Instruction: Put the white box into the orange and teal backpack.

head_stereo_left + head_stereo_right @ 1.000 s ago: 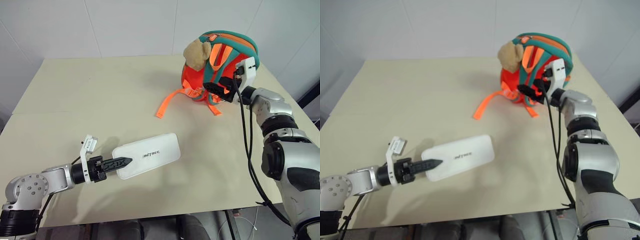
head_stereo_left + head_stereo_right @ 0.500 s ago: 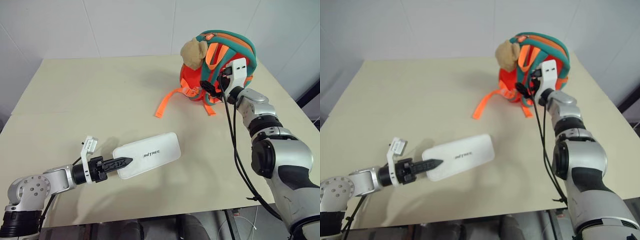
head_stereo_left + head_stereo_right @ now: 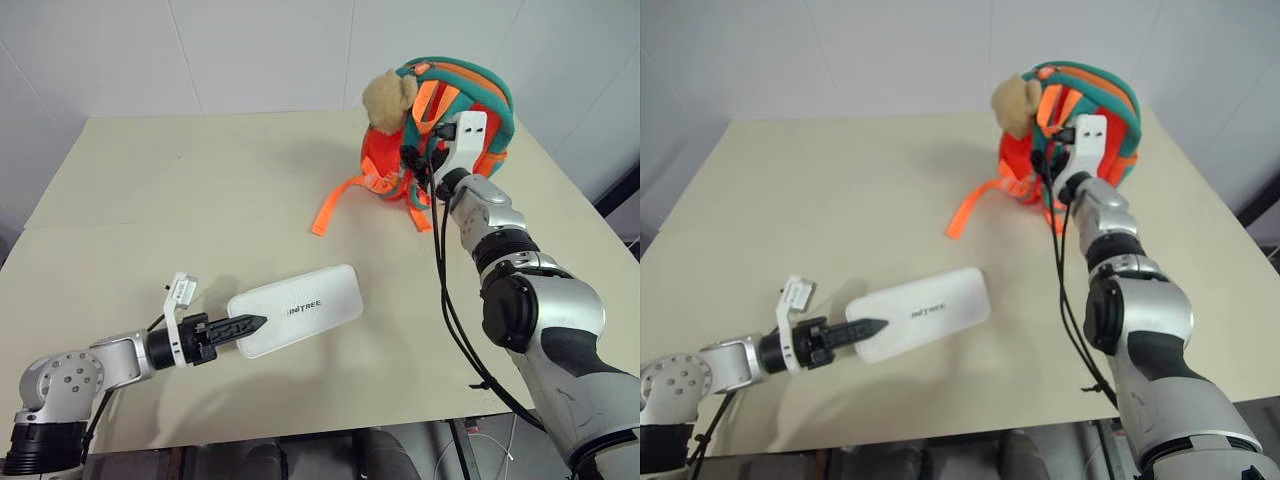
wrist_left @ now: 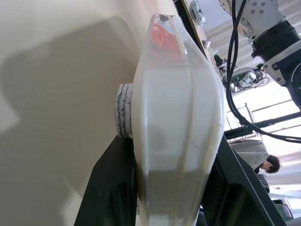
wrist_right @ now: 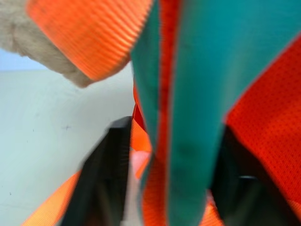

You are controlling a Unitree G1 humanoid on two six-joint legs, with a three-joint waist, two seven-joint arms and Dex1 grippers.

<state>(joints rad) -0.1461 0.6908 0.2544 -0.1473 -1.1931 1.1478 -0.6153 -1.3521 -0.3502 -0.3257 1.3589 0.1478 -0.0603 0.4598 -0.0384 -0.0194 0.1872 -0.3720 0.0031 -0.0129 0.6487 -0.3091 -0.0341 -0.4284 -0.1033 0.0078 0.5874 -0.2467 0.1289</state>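
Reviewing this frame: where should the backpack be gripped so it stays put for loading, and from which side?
Grip a teal shoulder strap on the orange and teal backpack, coming from the robot's side: the pack stands upright with its straps facing the robot, narrow enough to pinch. The right gripper already straddles one.

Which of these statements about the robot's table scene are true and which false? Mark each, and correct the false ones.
1. The left gripper clamps one end of the white box. True.
2. The white box is inside the orange and teal backpack. False: it lies flat on the table.
3. A teal strap runs between the right gripper's fingers. True.
4. The plush toy lies beside the white box. False: it hangs on the backpack.
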